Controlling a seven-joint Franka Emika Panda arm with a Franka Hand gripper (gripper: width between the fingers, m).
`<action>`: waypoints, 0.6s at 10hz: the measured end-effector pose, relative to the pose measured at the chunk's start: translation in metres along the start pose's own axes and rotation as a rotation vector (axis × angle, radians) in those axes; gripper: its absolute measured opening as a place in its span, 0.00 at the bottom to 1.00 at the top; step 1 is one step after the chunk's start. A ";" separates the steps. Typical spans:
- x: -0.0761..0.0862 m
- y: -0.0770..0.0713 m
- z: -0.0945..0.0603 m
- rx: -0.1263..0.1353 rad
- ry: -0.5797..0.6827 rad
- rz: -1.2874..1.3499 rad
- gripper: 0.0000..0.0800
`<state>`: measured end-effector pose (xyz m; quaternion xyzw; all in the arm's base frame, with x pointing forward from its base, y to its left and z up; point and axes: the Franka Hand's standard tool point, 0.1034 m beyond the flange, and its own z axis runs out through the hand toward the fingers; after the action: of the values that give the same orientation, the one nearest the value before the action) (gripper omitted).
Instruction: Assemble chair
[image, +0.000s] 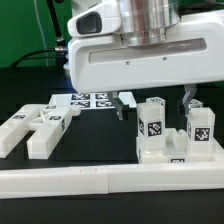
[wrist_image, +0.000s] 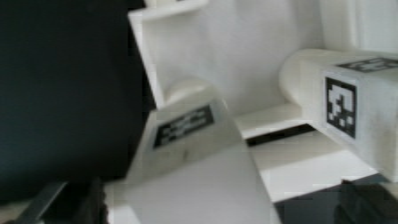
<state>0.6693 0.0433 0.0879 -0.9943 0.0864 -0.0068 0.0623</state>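
My gripper (image: 155, 101) hangs just behind a white chair part (image: 175, 140) at the exterior view's right. That part stands on the table and has two upright posts with black-and-white tags (image: 154, 124). The jaws are wide open, one finger (image: 122, 104) to the left of the posts and one (image: 188, 98) between them from this angle. In the wrist view the gripper (wrist_image: 205, 206) straddles a tagged white piece (wrist_image: 187, 150); gaps show on both sides. A round tagged post (wrist_image: 347, 90) lies beside it. One more white chair part lies at the left.
A long white bar (image: 100, 181) runs across the front of the table. The marker board (image: 92, 100) lies flat at the back, between the left part and the gripper. Dark table surface (image: 100, 140) shows between the left part and those at the right.
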 end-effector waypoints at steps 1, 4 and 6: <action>0.000 0.003 -0.001 -0.003 0.014 -0.128 0.81; -0.002 0.001 0.001 -0.008 0.025 -0.238 0.81; -0.004 0.000 0.004 -0.009 0.030 -0.240 0.81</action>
<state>0.6655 0.0444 0.0839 -0.9975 -0.0323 -0.0287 0.0552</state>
